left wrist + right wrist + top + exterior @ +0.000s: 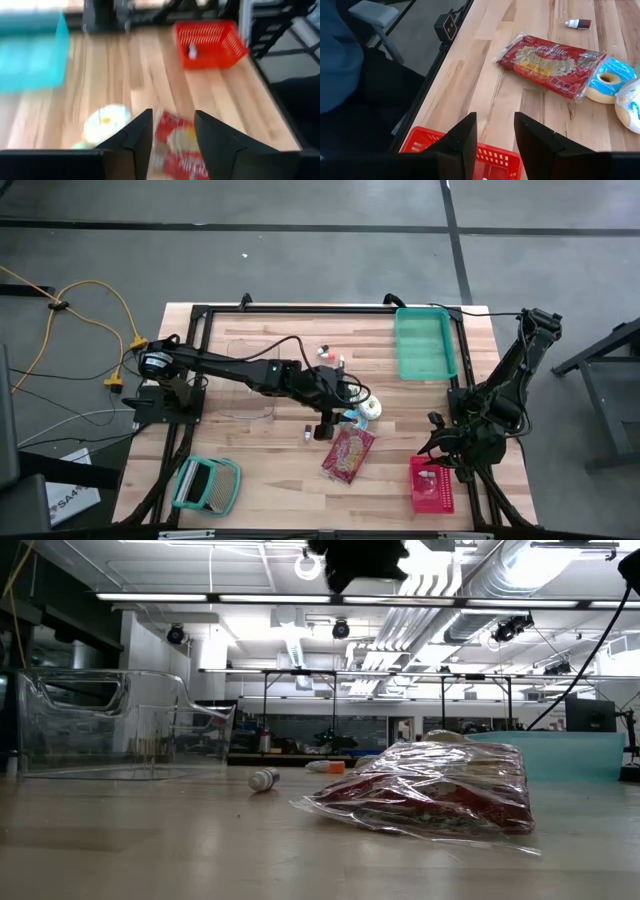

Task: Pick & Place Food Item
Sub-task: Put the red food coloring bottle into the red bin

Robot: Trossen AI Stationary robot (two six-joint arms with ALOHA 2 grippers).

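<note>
While poised over the red food packet (348,453), left gripper (325,430) part-open and empty, likely lining up a grasp; right gripper (437,454) likewise empty, parked above red basket (431,484).

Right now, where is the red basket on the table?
In the high view, the red basket sits at the table's near right corner, just under the right gripper, right of the red snack bag.

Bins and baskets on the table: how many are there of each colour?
Teal: 2, the tray and the small basket
Red: 1, the red basket
Clear: 1, the clear bin
Total: 4
</note>
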